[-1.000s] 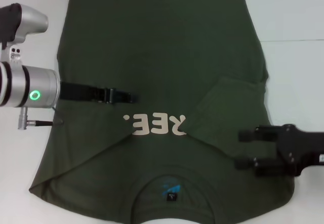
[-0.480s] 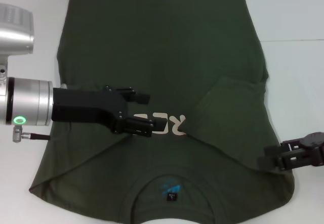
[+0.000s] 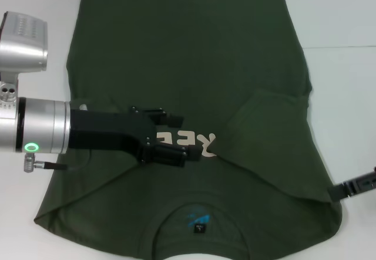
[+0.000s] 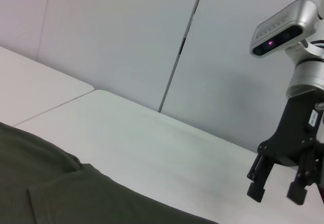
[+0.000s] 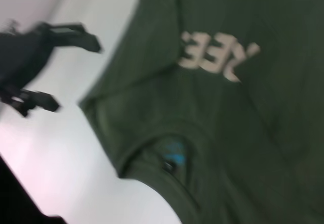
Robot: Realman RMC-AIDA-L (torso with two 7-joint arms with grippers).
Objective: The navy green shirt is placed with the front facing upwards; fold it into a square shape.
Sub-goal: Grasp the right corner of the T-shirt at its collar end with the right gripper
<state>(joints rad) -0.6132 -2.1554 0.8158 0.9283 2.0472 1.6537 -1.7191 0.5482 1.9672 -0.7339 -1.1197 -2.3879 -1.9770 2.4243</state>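
Note:
The navy green shirt (image 3: 188,54) lies flat on the white table with its collar nearest me and both sleeves folded inward over the chest. The pale lettering (image 3: 202,141) and the neck label (image 3: 200,229) show. My left gripper (image 3: 174,137) hovers over the left part of the lettering, open and holding nothing. Just a tip of my right gripper (image 3: 355,185) shows at the right edge, beside the shirt's near right corner. In the left wrist view the right gripper (image 4: 276,193) hangs open and empty above the table. The right wrist view shows the shirt (image 5: 243,133) and the left gripper (image 5: 75,75).
The white table (image 3: 341,13) extends on both sides of the shirt, with a seam line running across it on the right. A pale wall (image 4: 126,42) stands behind the table in the left wrist view.
My left gripper has turned and moved right over the lettering, its fingers now spread. My right gripper has pulled back off the shirt toward the right edge of the view.

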